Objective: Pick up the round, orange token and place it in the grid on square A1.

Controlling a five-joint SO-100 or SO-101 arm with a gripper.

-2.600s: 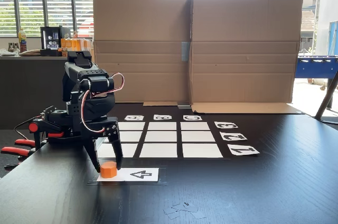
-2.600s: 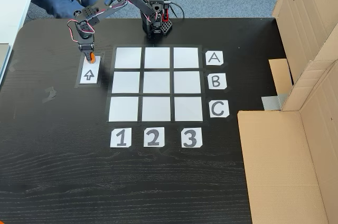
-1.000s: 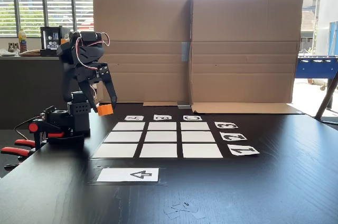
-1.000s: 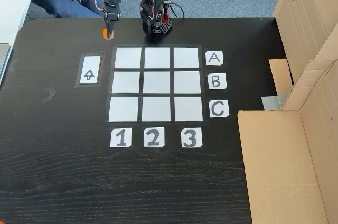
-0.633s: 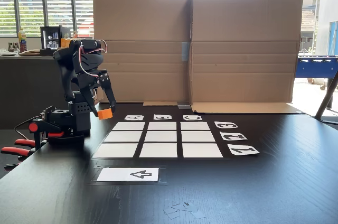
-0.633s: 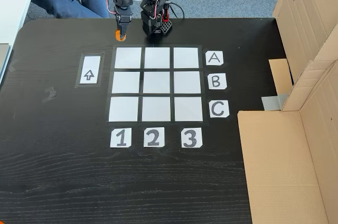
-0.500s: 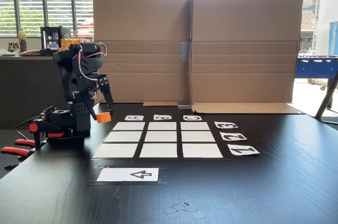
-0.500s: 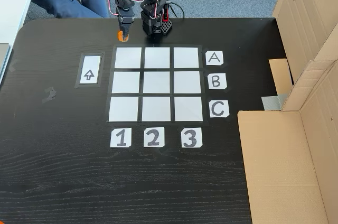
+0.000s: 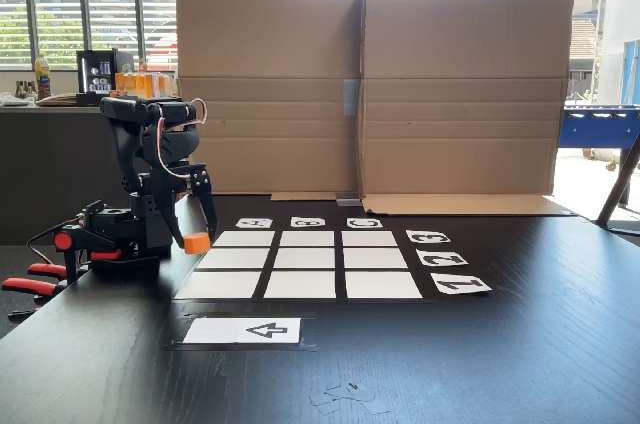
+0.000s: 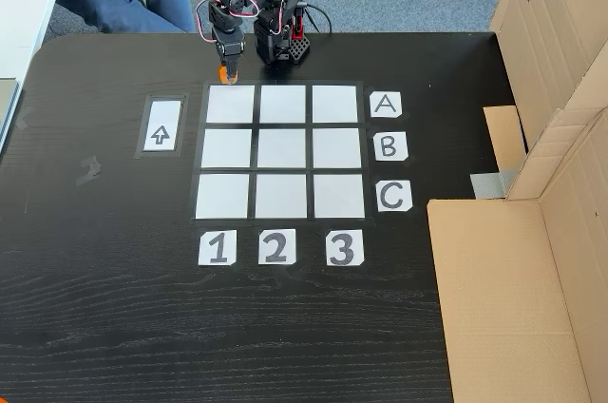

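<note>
Since earlier, gripper (image 9: 196, 241) has carried token (image 9: 197, 242) from arrow card (image 9: 245, 330) toward grid (image 10: 282, 152); fingers clamp it, seemingly just above table beside square A1 (image 10: 231, 104). Pickup done, placing left.

token (image 10: 226, 71) in jaws, just behind grid (image 10: 280, 151) corner

Cardboard and clutter around a black table (image 10: 114, 327)

A folded cardboard wall (image 9: 370, 94) stands behind it; an arrow card (image 10: 161, 125) lies near the table's left edge.
</note>
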